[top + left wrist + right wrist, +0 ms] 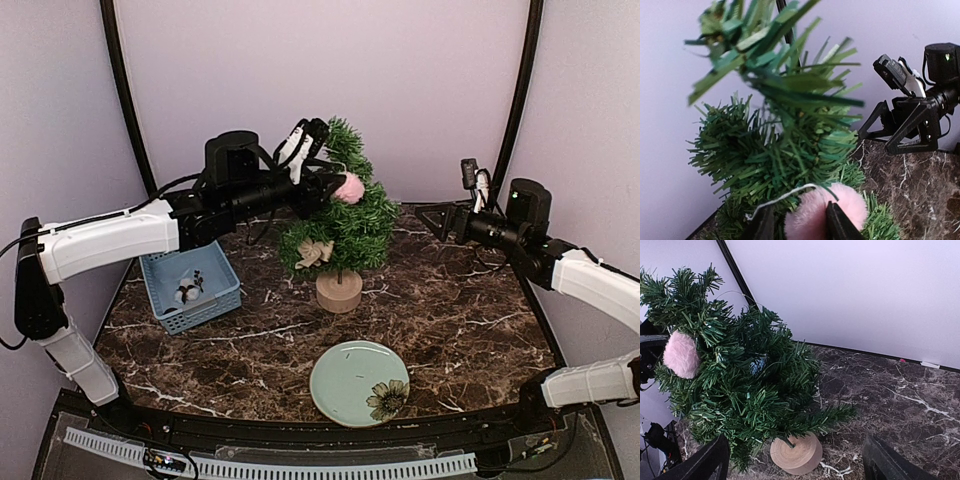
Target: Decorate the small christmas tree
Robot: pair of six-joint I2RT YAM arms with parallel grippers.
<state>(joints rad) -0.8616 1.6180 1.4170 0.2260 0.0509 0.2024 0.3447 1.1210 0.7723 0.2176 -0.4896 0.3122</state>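
The small christmas tree [340, 215] stands on its light-wood stump [339, 291] at the middle back of the marble table. A pink fluffy pompom [348, 187] rests on an upper branch, its white string [785, 196] looped over the needles. My left gripper [330, 190] is at the tree [780, 145], its fingers parted on either side of the pompom [850, 205]; the left finger stands off it. My right gripper [437, 220] hovers at the tree's right, open wide and holding nothing. Its wrist view shows the tree [740, 385] and pompom [681, 355].
A blue basket [215, 300] holding a small ornament [188, 288] sits left of the tree. A pale green plate [345, 385] with a flower print lies near the front. A beige ornament [315, 252] hangs low on the tree, and a bluish one [758, 364] sits deeper in the branches.
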